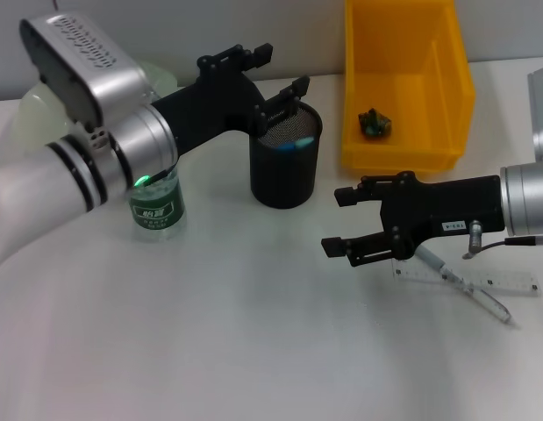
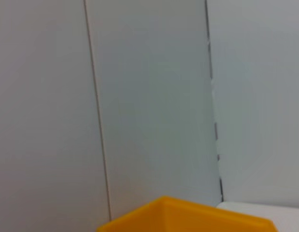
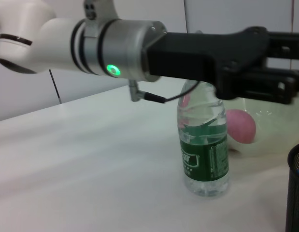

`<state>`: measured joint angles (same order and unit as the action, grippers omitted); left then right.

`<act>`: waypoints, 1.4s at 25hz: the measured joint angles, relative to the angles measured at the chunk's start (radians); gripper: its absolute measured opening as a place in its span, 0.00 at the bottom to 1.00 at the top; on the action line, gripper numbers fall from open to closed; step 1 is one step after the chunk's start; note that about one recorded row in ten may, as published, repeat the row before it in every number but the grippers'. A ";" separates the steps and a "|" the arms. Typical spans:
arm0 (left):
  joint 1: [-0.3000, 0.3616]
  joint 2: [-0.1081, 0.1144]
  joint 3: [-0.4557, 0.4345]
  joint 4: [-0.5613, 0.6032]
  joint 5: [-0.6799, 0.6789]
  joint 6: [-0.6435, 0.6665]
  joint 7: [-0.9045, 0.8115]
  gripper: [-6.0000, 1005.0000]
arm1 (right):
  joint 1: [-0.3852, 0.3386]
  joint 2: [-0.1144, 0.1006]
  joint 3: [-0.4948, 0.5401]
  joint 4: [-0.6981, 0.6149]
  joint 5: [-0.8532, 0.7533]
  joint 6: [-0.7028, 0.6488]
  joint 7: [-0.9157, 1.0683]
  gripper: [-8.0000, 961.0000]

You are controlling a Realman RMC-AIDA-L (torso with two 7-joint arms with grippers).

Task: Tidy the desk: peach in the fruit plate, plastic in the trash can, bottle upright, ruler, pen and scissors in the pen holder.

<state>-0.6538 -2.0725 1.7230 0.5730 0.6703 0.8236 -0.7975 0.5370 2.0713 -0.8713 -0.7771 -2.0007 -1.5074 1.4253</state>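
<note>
The right gripper [image 1: 341,221] hovers open and empty near the desk's [image 1: 253,351] right edge, the clear ruler [image 1: 468,279] and pen [image 1: 460,282] lying just behind its fingers. Farther back, the left gripper [image 1: 275,74] hangs open over the black mesh pen holder [image 1: 285,167], beside the upright bottle [image 1: 159,203]. The yellow bin [image 1: 403,88] stands at the far edge.

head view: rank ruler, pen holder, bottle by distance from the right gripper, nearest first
1. Ruler, on the table just behind the right gripper, under its arm.
2. Pen holder, black mesh, farther back toward the left.
3. Bottle, upright, far left under the left arm.
</note>
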 joint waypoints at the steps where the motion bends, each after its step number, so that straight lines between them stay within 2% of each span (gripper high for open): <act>1: 0.023 0.003 0.003 0.025 0.009 0.007 -0.009 0.49 | 0.000 0.001 0.000 -0.001 0.000 -0.001 0.000 0.88; 3: 0.044 0.005 0.006 0.052 0.022 0.013 -0.019 0.54 | 0.000 0.001 0.000 -0.002 0.000 -0.002 0.000 0.88; 5: 0.130 0.010 0.002 0.155 0.118 0.023 -0.082 0.59 | 0.000 0.001 0.000 -0.005 0.000 -0.003 0.002 0.88; 7: 0.161 0.011 -0.001 0.193 0.152 0.025 -0.110 0.63 | 0.002 0.001 0.000 -0.009 0.000 -0.005 0.007 0.88; 8: 0.202 0.014 -0.005 0.243 0.190 0.030 -0.141 0.68 | 0.003 0.001 0.000 -0.010 0.000 -0.006 0.010 0.88; 11: 0.261 0.022 -0.018 0.311 0.245 0.045 -0.187 0.76 | 0.005 0.001 0.000 -0.011 0.001 -0.009 0.011 0.88; 12: 0.261 0.022 -0.018 0.311 0.245 0.045 -0.187 0.78 | 0.005 0.000 0.000 -0.012 0.000 -0.009 0.012 0.88; 13: 0.325 0.030 -0.041 0.380 0.302 0.078 -0.233 0.80 | 0.006 -0.002 0.000 -0.011 0.001 -0.009 0.014 0.88; 14: 0.342 0.031 -0.048 0.394 0.319 0.091 -0.245 0.83 | 0.006 -0.002 0.000 -0.011 0.001 -0.009 0.014 0.88; 19: 0.429 0.035 -0.105 0.466 0.413 0.174 -0.313 0.83 | 0.007 -0.006 0.000 -0.016 -0.008 -0.009 0.025 0.88; 24: 0.522 0.032 -0.155 0.566 0.558 0.265 -0.375 0.83 | 0.008 -0.006 0.000 -0.021 -0.010 -0.006 0.029 0.88; 25: 0.562 0.028 -0.158 0.621 0.625 0.278 -0.405 0.83 | 0.008 -0.007 0.000 -0.021 -0.010 -0.005 0.031 0.88; 26: 0.562 0.028 -0.158 0.621 0.625 0.278 -0.405 0.83 | 0.008 -0.007 0.000 -0.021 -0.010 -0.004 0.034 0.88; 35: 0.685 0.013 -0.160 0.835 0.921 0.284 -0.632 0.83 | 0.007 -0.012 0.002 -0.044 -0.023 -0.003 0.068 0.87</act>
<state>0.0312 -2.0598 1.5628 1.4081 1.5918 1.1079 -1.4300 0.5440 2.0589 -0.8691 -0.8213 -2.0240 -1.5103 1.4933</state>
